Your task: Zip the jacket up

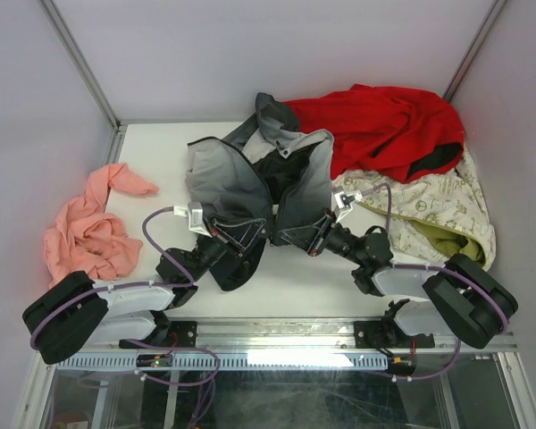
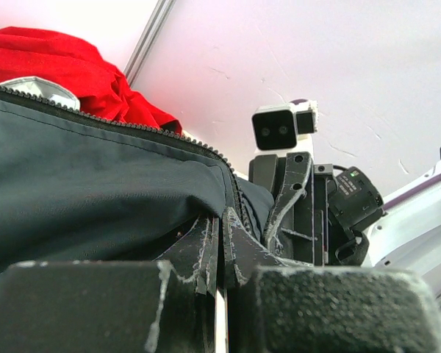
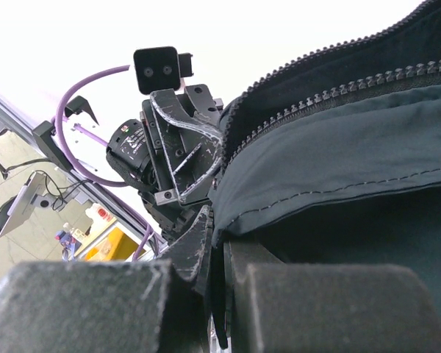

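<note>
The thin two-tone charcoal and light grey jacket [image 1: 250, 174] lies crumpled mid-way across the white bench [image 1: 152, 152], its front open and black lining showing. The left hand [image 1: 243, 234] is clamped on one front edge at the near hem. The right hand [image 1: 305, 234] pinches the other edge, beside the dark zipper teeth [image 3: 338, 88]. A red garment [image 1: 384, 125] and a cream patterned cloth [image 1: 438, 206] lie to the right, and a pink cloth [image 1: 89, 228] to the left.

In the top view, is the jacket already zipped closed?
No, the jacket lies open, its two grey front halves spread apart down the middle.
</note>
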### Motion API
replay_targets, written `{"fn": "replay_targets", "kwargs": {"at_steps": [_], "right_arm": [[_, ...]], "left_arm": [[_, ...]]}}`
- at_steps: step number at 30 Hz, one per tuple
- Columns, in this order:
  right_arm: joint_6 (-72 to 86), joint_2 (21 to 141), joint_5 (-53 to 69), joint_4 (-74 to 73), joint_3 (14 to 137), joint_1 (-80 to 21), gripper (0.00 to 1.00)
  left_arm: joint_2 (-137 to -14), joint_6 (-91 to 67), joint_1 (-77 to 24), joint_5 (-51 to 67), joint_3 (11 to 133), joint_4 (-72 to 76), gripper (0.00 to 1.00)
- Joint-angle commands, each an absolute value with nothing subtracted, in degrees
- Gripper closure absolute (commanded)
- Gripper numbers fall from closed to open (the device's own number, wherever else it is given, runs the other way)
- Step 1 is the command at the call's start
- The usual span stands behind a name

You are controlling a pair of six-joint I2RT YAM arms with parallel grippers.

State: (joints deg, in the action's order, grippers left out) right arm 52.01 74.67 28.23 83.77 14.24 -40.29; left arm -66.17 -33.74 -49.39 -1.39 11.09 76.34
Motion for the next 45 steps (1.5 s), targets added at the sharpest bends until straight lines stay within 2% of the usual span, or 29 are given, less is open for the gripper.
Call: {"fn": "replay_targets", "kwargs": {"at_steps": [1,16,27,45], "right_arm": [[51.07,74.36,25.01,90.85,14.16,-40.45,1.0],[46.69,76.52,29.97,93.27,16.54,-40.51,1.0],[39.85,74.56,35.39,93.3,14.84,-40.58,1.0],[40.79,72.18,36.71,94.04,18.04,-41.48,1.0]], "left_arm": [[-63.21,-36.19,-49.06,0.65,9.87,82.0,1.0],[-58.77,-39.2,-49.06,-1.02,10.16,72.63,1.0],[-58.28,-36.53,-49.05,-3.69,11.42,72.58,1.0],[-59.93,-37.0,-49.04,-2.13,11.6,76.47,1.0]]}}
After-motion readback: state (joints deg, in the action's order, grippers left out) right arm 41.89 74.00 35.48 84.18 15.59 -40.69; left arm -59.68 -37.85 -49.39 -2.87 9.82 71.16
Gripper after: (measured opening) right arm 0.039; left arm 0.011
